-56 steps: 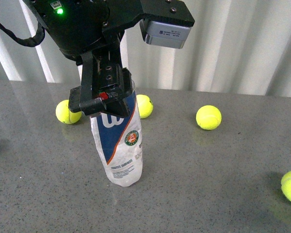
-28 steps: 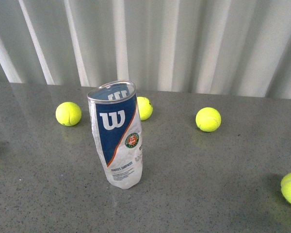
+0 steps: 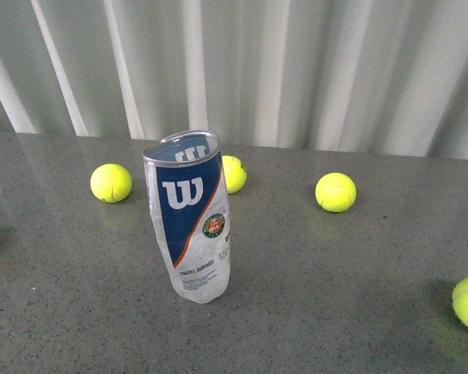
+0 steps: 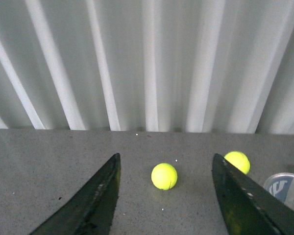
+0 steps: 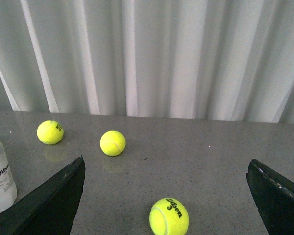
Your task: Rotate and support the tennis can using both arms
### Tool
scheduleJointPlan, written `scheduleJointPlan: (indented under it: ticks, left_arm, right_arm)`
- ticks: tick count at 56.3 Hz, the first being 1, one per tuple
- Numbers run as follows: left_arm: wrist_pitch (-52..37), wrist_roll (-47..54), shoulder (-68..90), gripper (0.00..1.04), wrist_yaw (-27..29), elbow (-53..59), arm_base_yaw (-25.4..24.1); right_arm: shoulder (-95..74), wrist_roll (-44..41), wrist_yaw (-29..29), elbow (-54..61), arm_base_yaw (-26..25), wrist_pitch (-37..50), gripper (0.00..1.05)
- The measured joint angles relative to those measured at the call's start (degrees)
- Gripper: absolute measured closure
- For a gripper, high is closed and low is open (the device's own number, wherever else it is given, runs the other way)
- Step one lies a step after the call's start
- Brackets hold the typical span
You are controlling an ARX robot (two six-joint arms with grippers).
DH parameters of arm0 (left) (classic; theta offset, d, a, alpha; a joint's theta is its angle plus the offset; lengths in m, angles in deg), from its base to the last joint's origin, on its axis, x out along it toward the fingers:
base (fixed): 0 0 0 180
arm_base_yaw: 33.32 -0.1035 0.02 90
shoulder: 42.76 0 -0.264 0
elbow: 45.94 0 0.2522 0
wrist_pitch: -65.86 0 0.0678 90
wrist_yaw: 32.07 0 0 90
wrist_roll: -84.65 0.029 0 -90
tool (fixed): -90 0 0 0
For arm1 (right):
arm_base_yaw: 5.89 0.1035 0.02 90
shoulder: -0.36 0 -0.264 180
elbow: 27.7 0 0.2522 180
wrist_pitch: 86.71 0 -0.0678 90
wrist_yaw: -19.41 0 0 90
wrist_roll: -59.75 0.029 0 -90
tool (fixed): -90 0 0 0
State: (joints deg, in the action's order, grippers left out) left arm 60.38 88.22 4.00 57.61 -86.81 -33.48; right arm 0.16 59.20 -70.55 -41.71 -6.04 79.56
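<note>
Tennis can point(image 3: 192, 218) stands alone mid-surface point(image 3: 359, 312), leaning slightly, dented at its base, so a clumsy nudge could topple it; left gripper point(image 4: 166, 196) and right gripper point(image 5: 164, 193) both hang released, grasping nothing, well clear; scattered balls point(image 3: 335, 192) crowd behind, open room lies in front.

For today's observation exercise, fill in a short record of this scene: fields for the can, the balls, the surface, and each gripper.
can: tennis can standing on its base, tilted, open metal rim up, nothing gripping it
balls: four tennis balls in the front view, one left of the can, one partly behind it, two to the right
surface: grey speckled table
left gripper: left gripper open, empty
right gripper: right gripper open, empty
</note>
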Motion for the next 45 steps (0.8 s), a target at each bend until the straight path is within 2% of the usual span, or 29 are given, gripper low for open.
scheduleJointPlan:
  ticks: [16, 45]
  left_arm:
    - [-4.55, -2.86, -7.34, 1.00, 0.33, 11.93, 0.09]
    - [-2.56, -3.50, -19.63, 1.01, 0.35, 22.03, 0.09]
  right_arm:
    - [0.00, 0.00, 0.00, 0.00, 0.00, 0.00, 0.07]
    - [0.00, 0.00, 0.00, 0.00, 0.00, 0.00, 0.07]
